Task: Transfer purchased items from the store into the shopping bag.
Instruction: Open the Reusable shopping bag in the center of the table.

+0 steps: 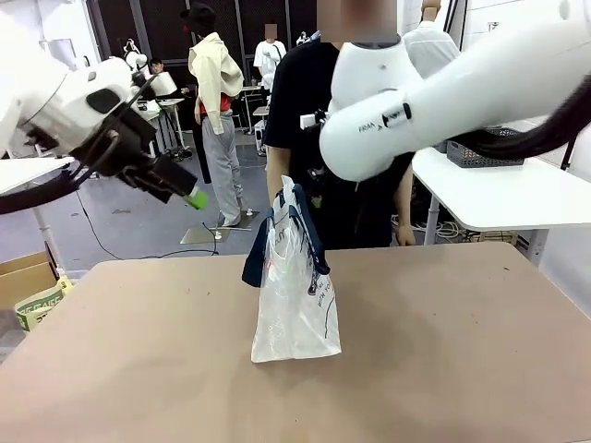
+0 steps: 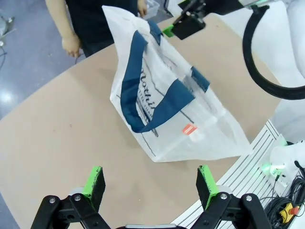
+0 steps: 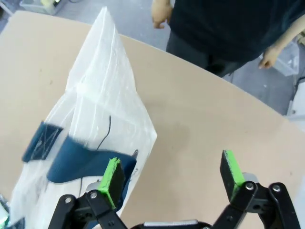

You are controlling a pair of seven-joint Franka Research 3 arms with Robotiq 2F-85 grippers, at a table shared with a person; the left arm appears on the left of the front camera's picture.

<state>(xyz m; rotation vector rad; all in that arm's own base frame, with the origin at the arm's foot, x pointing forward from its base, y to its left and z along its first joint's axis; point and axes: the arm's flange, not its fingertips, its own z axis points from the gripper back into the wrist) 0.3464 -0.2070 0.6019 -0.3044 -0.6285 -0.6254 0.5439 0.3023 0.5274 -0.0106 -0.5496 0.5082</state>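
The shopping bag [image 1: 295, 295] stands upright mid-table, translucent white with navy straps and a red tag [image 2: 188, 129]. My left gripper [image 2: 150, 183] is open and empty, held high at the left [image 1: 191, 196], well apart from the bag [image 2: 167, 109]. My right gripper [image 3: 172, 174] is open and empty just to the right of the bag's top [image 3: 100, 105], with one finger over a navy strap. A dark grey basket [image 1: 480, 149] sits on the white side table at the right, partly behind my right arm. The purchased items are out of view.
A person in a black shirt [image 1: 305, 101] stands at the far edge behind the bag, hands [image 3: 159, 14] hanging down. The tan table [image 1: 462, 351] stretches around the bag. A white side table [image 1: 517, 198] stands at the right, and cardboard boxes [image 1: 28, 277] sit on the floor at the left.
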